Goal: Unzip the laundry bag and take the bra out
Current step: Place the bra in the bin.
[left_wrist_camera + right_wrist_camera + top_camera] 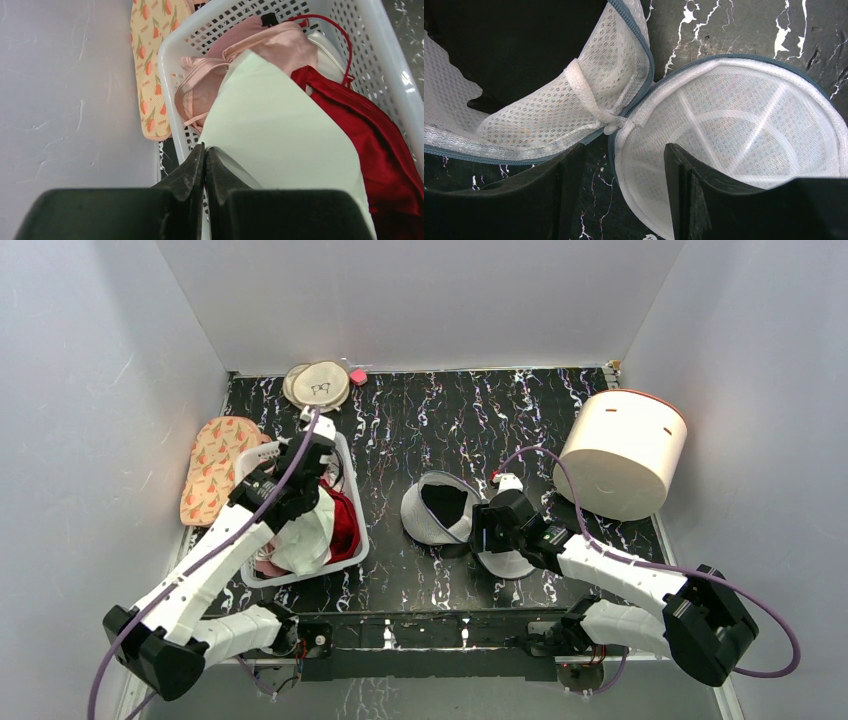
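closest to me, the right jaws stand apart, straddling the rim of the laundry bag (744, 115). it lies unzipped mid-surface with both halves splayed and a black garment showing inside. if i close and pull here, the mesh loop (586, 97) could snag a finger and drag the bag along. further out, the left jaws are clenched over the basket (385, 60), beside a pale garment (280, 125), likely the bra. i cannot tell whether a fold is caught; lifting could haul it out.

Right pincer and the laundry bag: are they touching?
Cannot tell. In the right wrist view the open right pincer straddles the rim of the laundry bag, but neither contact nor gap shows plainly.
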Controlling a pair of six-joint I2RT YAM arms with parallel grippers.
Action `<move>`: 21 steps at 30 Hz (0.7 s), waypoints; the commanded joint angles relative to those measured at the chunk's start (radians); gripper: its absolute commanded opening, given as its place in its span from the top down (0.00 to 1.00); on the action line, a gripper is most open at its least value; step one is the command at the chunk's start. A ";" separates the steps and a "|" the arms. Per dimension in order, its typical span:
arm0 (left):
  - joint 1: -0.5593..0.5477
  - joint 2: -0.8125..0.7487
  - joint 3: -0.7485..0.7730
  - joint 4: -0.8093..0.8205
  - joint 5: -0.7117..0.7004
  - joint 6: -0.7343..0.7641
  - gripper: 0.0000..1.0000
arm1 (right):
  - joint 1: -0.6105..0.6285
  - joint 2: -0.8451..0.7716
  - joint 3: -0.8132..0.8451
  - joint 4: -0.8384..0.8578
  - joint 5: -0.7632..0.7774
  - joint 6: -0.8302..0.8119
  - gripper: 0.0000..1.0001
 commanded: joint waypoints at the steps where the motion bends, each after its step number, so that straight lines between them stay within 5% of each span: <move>1: 0.098 0.054 0.025 0.116 0.088 0.012 1.00 | -0.003 -0.024 0.020 0.052 0.000 0.006 0.43; 13: 0.198 0.411 0.178 0.175 0.014 -0.080 1.00 | -0.003 -0.020 0.027 0.039 -0.002 0.012 0.43; 21: 0.317 0.352 -0.013 0.340 0.075 -0.094 1.00 | -0.003 -0.038 0.025 0.033 -0.001 0.023 0.43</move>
